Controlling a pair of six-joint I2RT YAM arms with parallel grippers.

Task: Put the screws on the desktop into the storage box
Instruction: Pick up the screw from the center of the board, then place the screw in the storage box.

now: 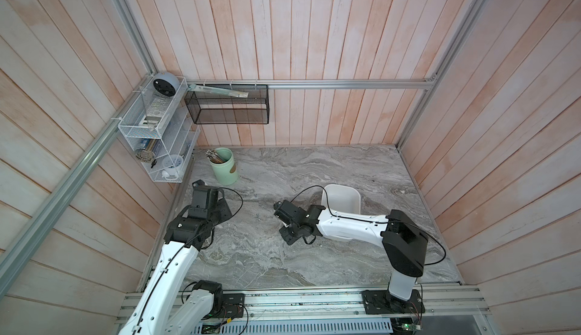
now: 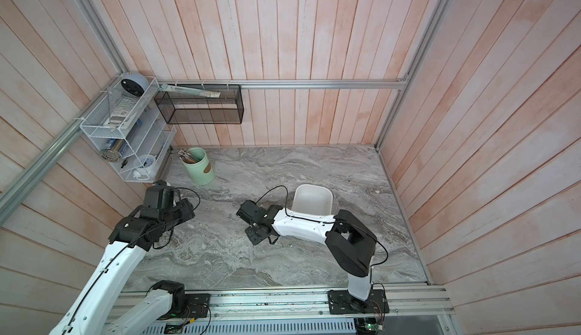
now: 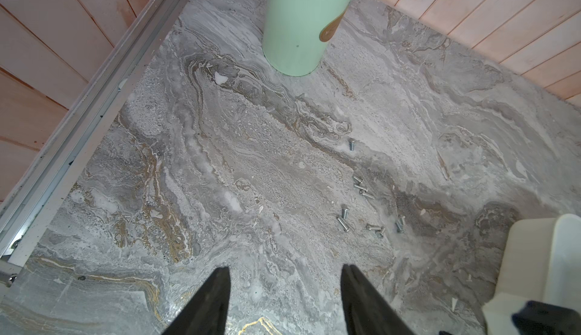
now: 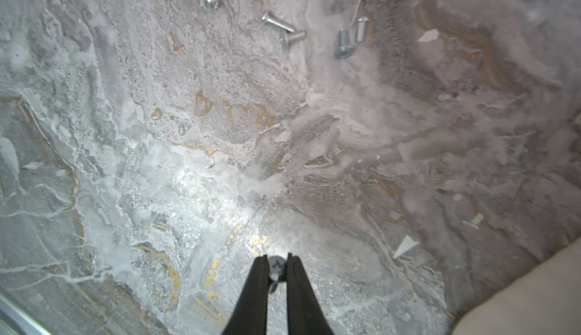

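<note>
Between the tips of the right hand (image 4: 276, 259), low over the tabletop (image 4: 141, 167), one screw (image 4: 278, 270) is pinched, its cross-slotted head showing in the narrow gap; the jaws are almost together, and whether the screw is clear of the surface I cannot tell. Just beyond, to the left of the hand, the other screws (image 3: 361, 189) lie loose in a small scatter on the marble, a few touching, one a little farther off. Close on the right stands the storage box (image 1: 341, 193), white and, as far as the top views show, empty. Well to the left, the left hand (image 3: 285, 269) hangs with fingers well parted, holding nothing, near a green cup (image 1: 224, 165). Each screw looks light, hard and smooth, likely to roll or twist out of a slack pinch, so a hold across the shaft just under the head seems safest, kept firm until the tips are over the box.
</note>
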